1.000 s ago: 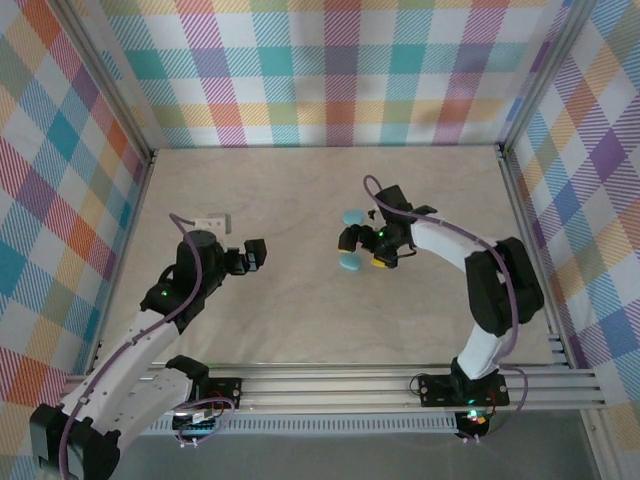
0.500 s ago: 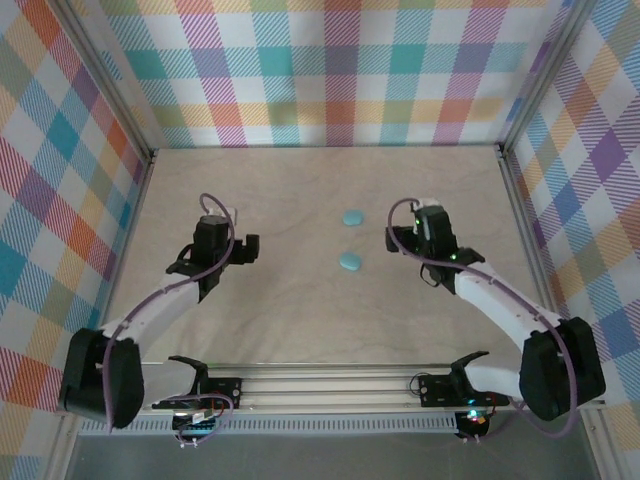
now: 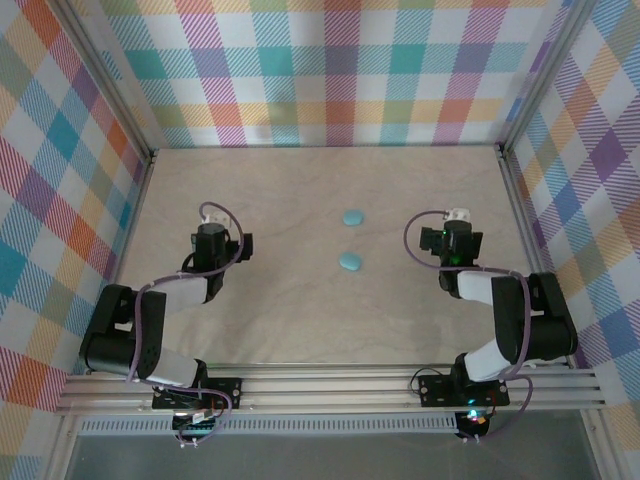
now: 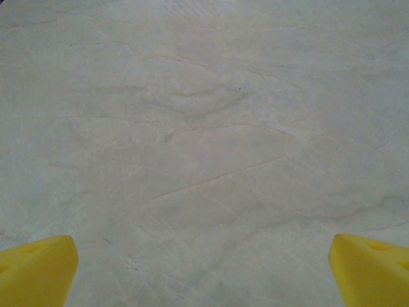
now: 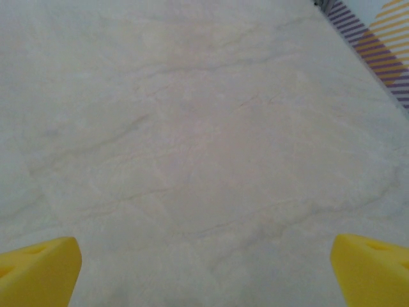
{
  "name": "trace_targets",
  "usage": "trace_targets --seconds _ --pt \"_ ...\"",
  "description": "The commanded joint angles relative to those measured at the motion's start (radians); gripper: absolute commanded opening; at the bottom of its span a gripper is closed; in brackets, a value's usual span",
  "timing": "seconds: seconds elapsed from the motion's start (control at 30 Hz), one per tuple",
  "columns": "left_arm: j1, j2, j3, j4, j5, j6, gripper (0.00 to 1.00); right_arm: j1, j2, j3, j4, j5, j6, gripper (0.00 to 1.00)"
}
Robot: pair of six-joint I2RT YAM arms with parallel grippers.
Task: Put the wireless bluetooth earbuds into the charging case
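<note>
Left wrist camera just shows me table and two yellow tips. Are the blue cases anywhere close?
Observer: From above, a far case and a near case lie mid-table, right of your left hand.
Operator: Are they touching?
Observer: No, bare table shows between them.
Operator: What's the other hand doing?
Observer: The right hand is open over bare table, on the cases' other side.

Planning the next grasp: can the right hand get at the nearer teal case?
Probably yes: the nearer teal case lies on bare table to the left of the open right hand, with nothing between them.
</note>
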Motion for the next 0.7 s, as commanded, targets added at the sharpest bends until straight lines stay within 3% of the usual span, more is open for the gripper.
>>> trace_targets --seconds 0.0,0.27,0.37,0.47,0.57,0.67 --pt "0.024 0.03 -0.05 0.203 0.009 0.01 1.0 -0.015 -0.012 -0.027 0.128 -0.077 0.009 1.0" --pt "0.065 0.08 -0.037 0.219 0.048 -0.031 1.0 -0.019 -0.029 -0.129 0.296 -0.175 -0.029 1.0" --pt "0.092 0.086 -0.028 0.206 0.089 -0.046 1.0 -0.019 0.045 -0.178 0.461 -0.177 -0.035 1.0" --pt "0.094 0.086 -0.03 0.208 0.093 -0.047 1.0 -0.028 0.039 -0.107 0.314 -0.145 -0.001 1.0" --pt "0.096 0.105 -0.05 0.256 0.158 -0.021 1.0 -0.061 0.032 -0.105 0.299 -0.196 0.017 1.0" --pt "0.096 0.114 -0.072 0.304 0.14 -0.029 1.0 -0.062 0.028 -0.109 0.303 -0.198 0.016 1.0"
